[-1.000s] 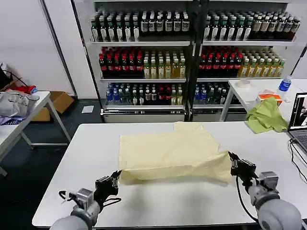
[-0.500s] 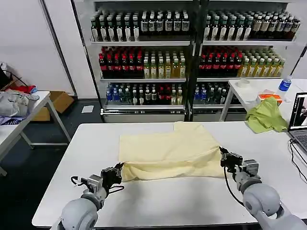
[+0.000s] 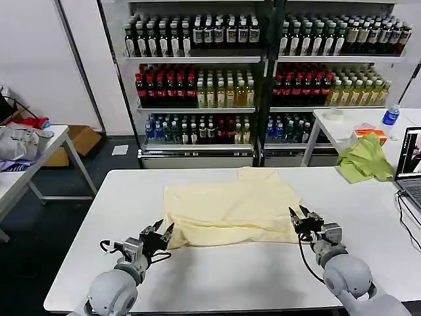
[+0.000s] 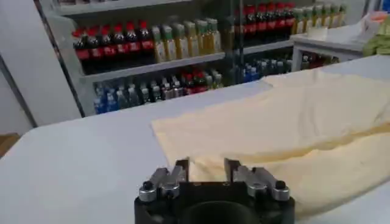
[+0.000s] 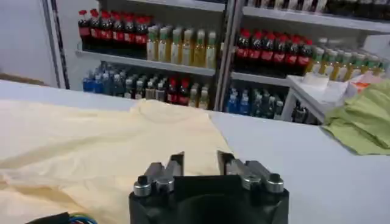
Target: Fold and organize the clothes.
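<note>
Rounded grey forearms, black cables at the wrists, black left tool (image 3: pixel 161 232) and right tool (image 3: pixel 299 214) with silver screw-headed fingers

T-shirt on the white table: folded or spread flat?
Partly folded: the T-shirt's near edge is doubled back over itself, forming a layered ridge along the front.

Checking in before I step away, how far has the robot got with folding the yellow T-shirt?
The T-shirt lies on the white table with its near edge folded over, so one fold looks done. The left gripper and right gripper sit at that fold's two ends, jaws open, holding nothing. Further folds and tidying remain.
</note>
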